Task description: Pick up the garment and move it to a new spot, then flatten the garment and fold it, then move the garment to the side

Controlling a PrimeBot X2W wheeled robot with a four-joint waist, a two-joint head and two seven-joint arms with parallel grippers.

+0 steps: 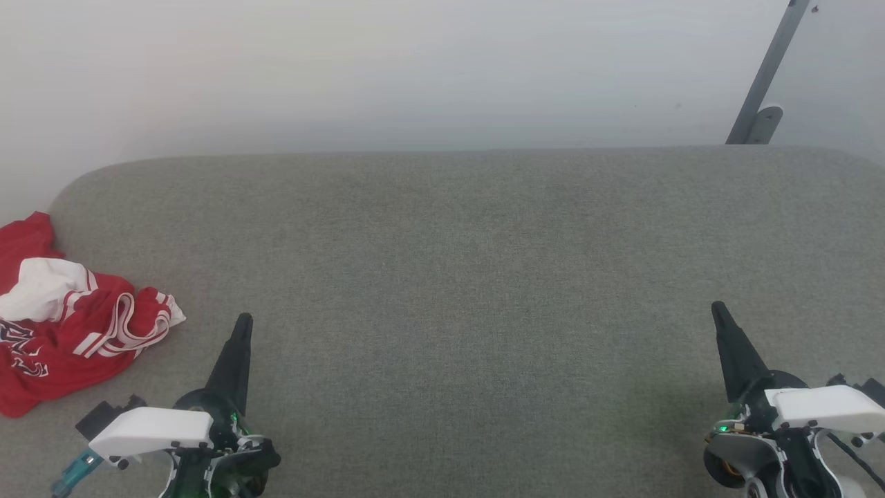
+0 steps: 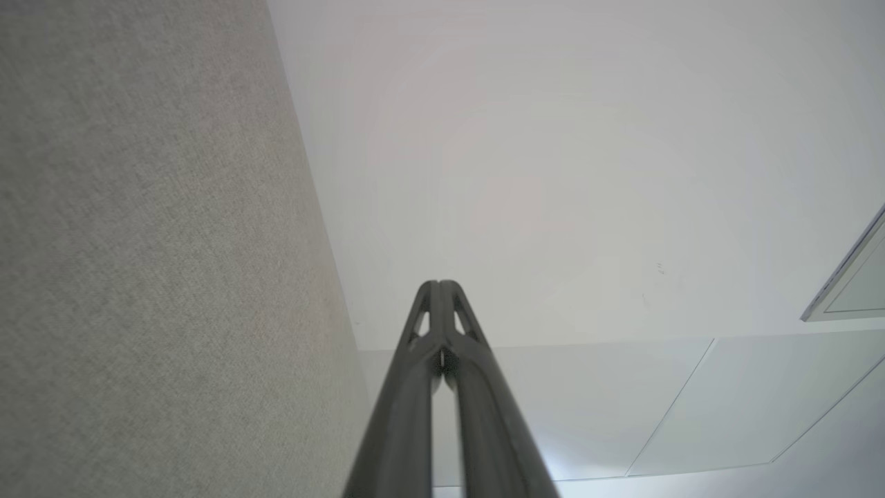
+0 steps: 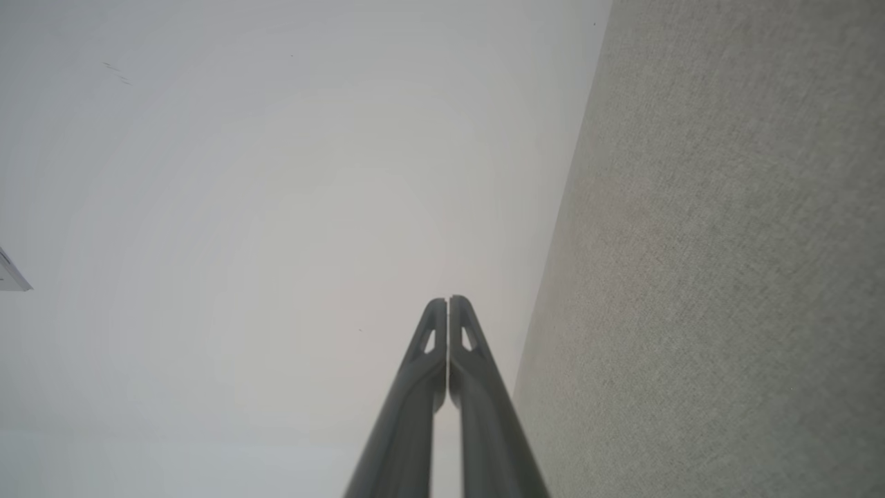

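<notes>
Note left gripper (image 1: 243,322) near left and right gripper (image 1: 718,308) near right, both closed on nothing. Locate garment (image 1: 62,332) crumpled at left edge of counter (image 1: 470,277), just beyond left gripper and clear of it. Expect light, soft, limp cloth, prone to sagging and bunching. Pinch raised striped trim (image 1: 128,321) or a thick fold.

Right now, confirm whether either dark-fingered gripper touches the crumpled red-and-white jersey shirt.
No, the shirt lies apart from the left gripper and the right gripper.
</notes>
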